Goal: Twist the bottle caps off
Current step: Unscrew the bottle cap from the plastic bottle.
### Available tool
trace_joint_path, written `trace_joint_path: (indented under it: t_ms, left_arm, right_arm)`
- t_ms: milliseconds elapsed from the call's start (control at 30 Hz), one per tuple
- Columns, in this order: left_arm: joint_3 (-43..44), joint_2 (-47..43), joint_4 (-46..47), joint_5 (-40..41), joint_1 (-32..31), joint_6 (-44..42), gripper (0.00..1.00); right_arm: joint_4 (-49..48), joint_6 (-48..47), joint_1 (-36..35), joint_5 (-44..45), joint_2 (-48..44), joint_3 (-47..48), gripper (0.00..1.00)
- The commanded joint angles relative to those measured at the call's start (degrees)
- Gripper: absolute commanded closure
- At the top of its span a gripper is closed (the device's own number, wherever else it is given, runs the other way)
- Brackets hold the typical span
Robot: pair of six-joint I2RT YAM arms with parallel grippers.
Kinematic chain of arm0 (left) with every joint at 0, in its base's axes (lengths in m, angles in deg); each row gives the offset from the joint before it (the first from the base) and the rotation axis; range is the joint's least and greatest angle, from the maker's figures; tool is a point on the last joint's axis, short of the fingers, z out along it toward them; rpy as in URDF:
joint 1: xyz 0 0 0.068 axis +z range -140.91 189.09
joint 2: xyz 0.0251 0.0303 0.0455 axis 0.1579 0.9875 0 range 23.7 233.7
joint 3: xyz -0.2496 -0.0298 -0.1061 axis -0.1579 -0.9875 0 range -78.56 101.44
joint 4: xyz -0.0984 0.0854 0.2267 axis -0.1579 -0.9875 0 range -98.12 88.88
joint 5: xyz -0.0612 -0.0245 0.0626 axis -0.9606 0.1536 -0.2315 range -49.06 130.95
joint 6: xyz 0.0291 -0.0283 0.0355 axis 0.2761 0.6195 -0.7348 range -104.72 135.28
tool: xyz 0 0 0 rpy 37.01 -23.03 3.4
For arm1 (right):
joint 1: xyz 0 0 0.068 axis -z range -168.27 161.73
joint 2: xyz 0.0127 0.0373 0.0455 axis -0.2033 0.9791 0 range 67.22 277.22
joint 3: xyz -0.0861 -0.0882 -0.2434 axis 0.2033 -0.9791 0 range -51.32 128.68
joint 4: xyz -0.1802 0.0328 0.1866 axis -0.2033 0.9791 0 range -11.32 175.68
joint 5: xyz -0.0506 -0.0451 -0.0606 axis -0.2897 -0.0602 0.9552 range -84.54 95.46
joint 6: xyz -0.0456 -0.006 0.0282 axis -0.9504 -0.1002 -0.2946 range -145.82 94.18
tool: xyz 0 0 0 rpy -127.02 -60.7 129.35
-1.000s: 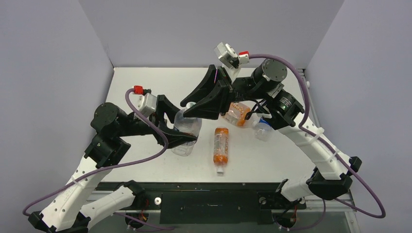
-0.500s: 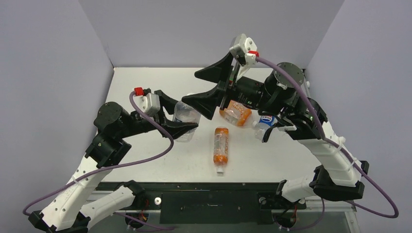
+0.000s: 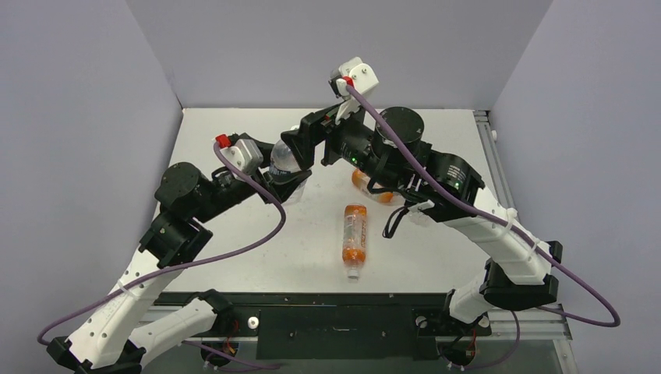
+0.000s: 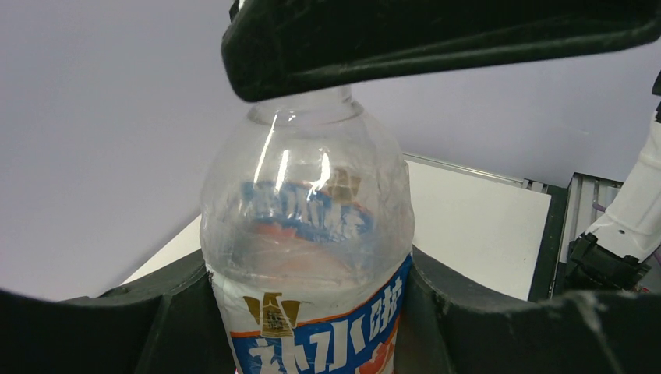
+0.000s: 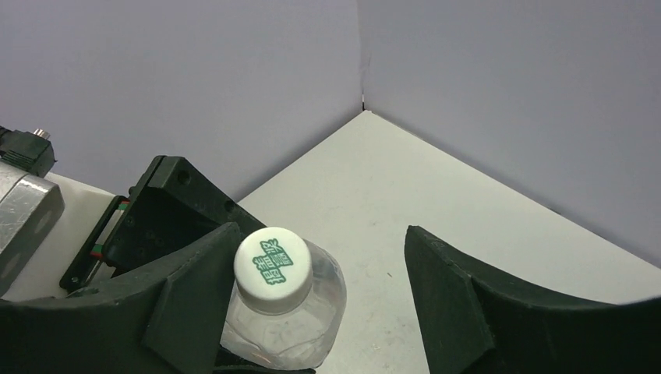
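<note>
Over the tabletop (image 3: 436, 257), your left hand (image 3: 287, 175) grips a clear bottle (image 4: 312, 234); your right hand (image 5: 319, 257) stands wide open around its cap.
The bottle is clear with a red-white-blue label, held tilted near the back middle, clamped at the label between both fingers. Its white cap (image 5: 273, 269) bears a green mark and is on the neck; one right finger sits just beside it, the other well apart. The bottle's base is hidden. A wide orange bottle (image 3: 366, 185) is mostly covered by the right arm.
</note>
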Motion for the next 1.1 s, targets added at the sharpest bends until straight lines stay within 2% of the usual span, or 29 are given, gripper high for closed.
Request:
trace_joint_path:
  t_ms: [0, 267, 300, 433, 600, 733, 833, 967, 1067]
  left_arm:
    - [0.39, -0.5, 1.67, 1.85, -0.1, -1.14, 1.0]
    - [0.14, -0.36, 2.1, 1.48, -0.1, -0.35, 1.0]
    - [0.25, -0.39, 2.02, 1.5, -0.1, -0.33, 1.0]
    - [0.47, -0.32, 1.84, 1.44, -0.09, -0.06, 1.0]
    - [0.52, -0.6, 1.89, -3.28, -0.1, 3.21, 1.0]
    - [0.44, -0.96, 2.7, -15.43, -0.1, 7.71, 1.0]
    - [1.59, -0.28, 2.43, -28.01, -0.1, 10.22, 1.0]
    - [2.81, 0.24, 4.84, -35.14, -0.1, 16.72, 1.0]
    - [3.84, 0.44, 6.05, -36.99, -0.18, 20.27, 1.0]
  right_arm:
    - [-1.72, 1.22, -0.53, 0.97, 0.53, 2.71, 0.32]
    - [-3.25, 3.13, 0.55, -3.79, 1.45, 2.61, 0.66]
    - [-3.18, 3.73, 1.14, -4.54, 1.51, 2.58, 0.75]
    - [-3.08, 4.99, 4.08, -9.56, 0.99, 1.56, 1.0]
    - [-5.16, 3.49, 9.64, -25.96, -2.08, -0.54, 1.0]
    - [-6.52, -1.48, 12.05, -43.24, -4.91, -2.42, 1.0]
    - [-7.35, -3.79, 13.24, -56.96, -6.66, -3.6, 1.0]
    - [-14.18, 0.62, 15.54, -68.48, -8.08, -8.54, 1.0]
    - [-25.45, 8.8, 16.39, -73.88, -9.1, -12.58, 1.0]
